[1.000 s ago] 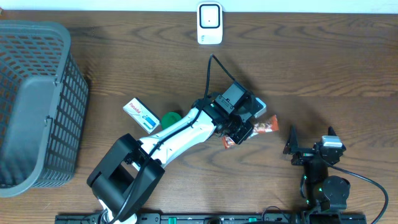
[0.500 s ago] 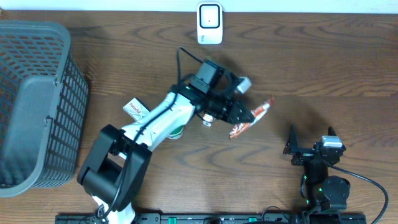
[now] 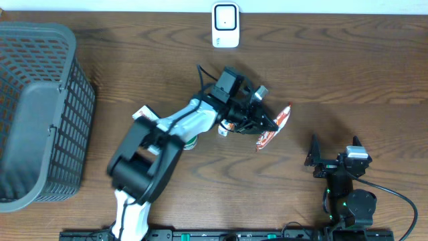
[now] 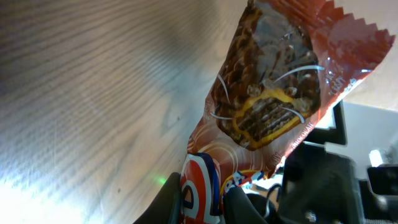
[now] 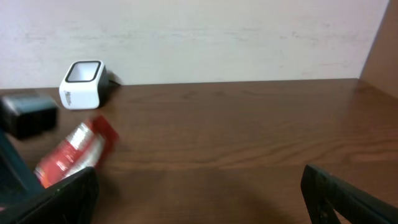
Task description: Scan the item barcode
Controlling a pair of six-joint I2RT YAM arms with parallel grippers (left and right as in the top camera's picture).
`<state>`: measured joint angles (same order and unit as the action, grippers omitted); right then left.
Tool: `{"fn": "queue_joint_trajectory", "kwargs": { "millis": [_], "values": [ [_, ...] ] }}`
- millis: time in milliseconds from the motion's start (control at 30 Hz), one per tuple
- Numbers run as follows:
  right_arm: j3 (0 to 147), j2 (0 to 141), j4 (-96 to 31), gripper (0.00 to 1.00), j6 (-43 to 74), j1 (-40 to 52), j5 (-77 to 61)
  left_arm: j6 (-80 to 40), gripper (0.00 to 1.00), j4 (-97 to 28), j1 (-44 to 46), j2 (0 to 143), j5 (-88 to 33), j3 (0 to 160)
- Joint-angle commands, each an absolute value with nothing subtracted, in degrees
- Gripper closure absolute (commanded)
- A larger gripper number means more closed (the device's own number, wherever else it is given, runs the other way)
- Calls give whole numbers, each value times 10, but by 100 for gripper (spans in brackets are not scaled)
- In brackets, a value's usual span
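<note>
Left arm [image 3: 194, 124] outstretched, left pincer [image 3: 269, 124] clamped tight; right arm [image 3: 349, 197] folded low, right pincer [image 3: 334, 150] spread wide.

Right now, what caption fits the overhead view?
Left gripper holds a red snack packet, not yet at the white scanner.

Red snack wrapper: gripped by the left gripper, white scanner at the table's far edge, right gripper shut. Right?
No. The right gripper is open, not shut: the right wrist view shows its jaws spread wide. The rest holds: the left gripper grips the red snack wrapper, and the white scanner stands at the far edge.
</note>
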<state>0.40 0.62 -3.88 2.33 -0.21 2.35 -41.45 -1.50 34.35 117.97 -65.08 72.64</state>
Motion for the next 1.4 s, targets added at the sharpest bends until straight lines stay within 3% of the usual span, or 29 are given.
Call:
{"fn": "queue_joint_trajectory", "kwargs": {
  "millis": [0,100,167,267,333,500,600,867,1067,1233,1367],
  "values": [
    [3,4,-41,1,21,-3,27,-503,91,45,344,1226,-736,728],
    [3,4,-41,1,21,-3,27,-527,90,66,344,1242,-735,728],
    [3,4,-41,1,21,-3,27,-526,83,68,344,1243,-732,728],
    [3,4,-41,1,21,-3,27,-527,45,68,344,1243,-731,728],
    [3,4,-41,1,21,-3,27,-531,35,68,344,1243,-731,728],
    [3,4,-41,1,21,-3,27,-571,29,105,344,1243,-750,728],
    [3,4,-41,1,21,-3,27,-624,16,194,344,1243,-774,728],
    [3,4,-41,1,21,-3,27,-743,15,446,328,1243,-779,729],
    [3,4,-41,1,21,-3,27,-731,15,566,335,1235,-782,729],
    [3,4,-41,1,21,-3,27,-650,14,566,350,1234,-734,729],
    [3,4,-41,1,21,-3,27,-578,14,482,350,1234,-678,731]
  ]
}}
